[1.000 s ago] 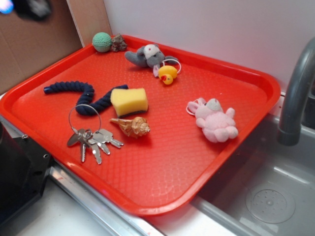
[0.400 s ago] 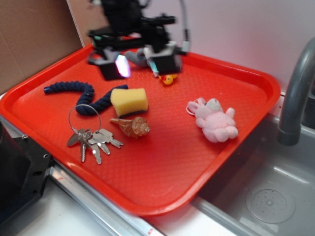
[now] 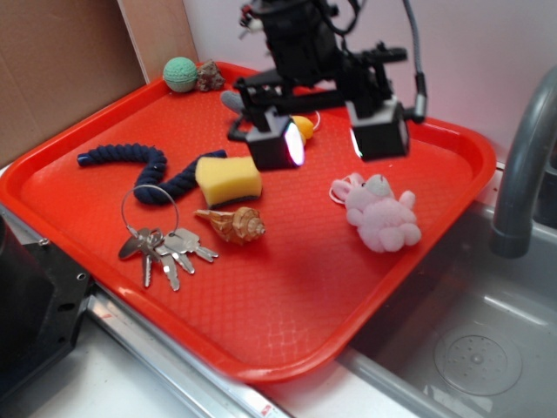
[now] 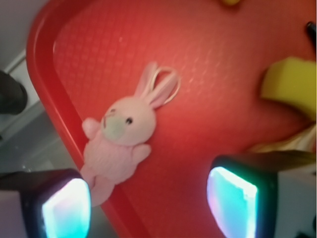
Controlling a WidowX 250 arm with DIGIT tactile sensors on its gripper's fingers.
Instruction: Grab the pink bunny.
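Note:
The pink bunny (image 3: 380, 213) lies on the red tray (image 3: 287, 287) near its right edge, ears toward the tray's middle. In the wrist view the bunny (image 4: 121, 144) lies on its back beside the tray rim, with a thin loop at its ears. My gripper (image 3: 331, 139) hangs open and empty above the tray, just behind and left of the bunny. Its glowing pads (image 3: 291, 144) stand wide apart. In the wrist view the gripper (image 4: 148, 208) is open, with one pad (image 4: 67, 208) close to the bunny's feet.
On the tray lie a yellow sponge (image 3: 228, 179), a seashell (image 3: 233, 224), keys on a ring (image 3: 161, 244), a dark blue rope (image 3: 139, 170), a green ball (image 3: 180, 74) and a yellow duck (image 3: 303, 127). A sink (image 3: 470, 348) and grey faucet (image 3: 522, 165) are at the right.
My gripper has come into view from the upper left and moved right across the tray, now close to the bunny. It now covers the grey plush. Nothing on the tray has moved.

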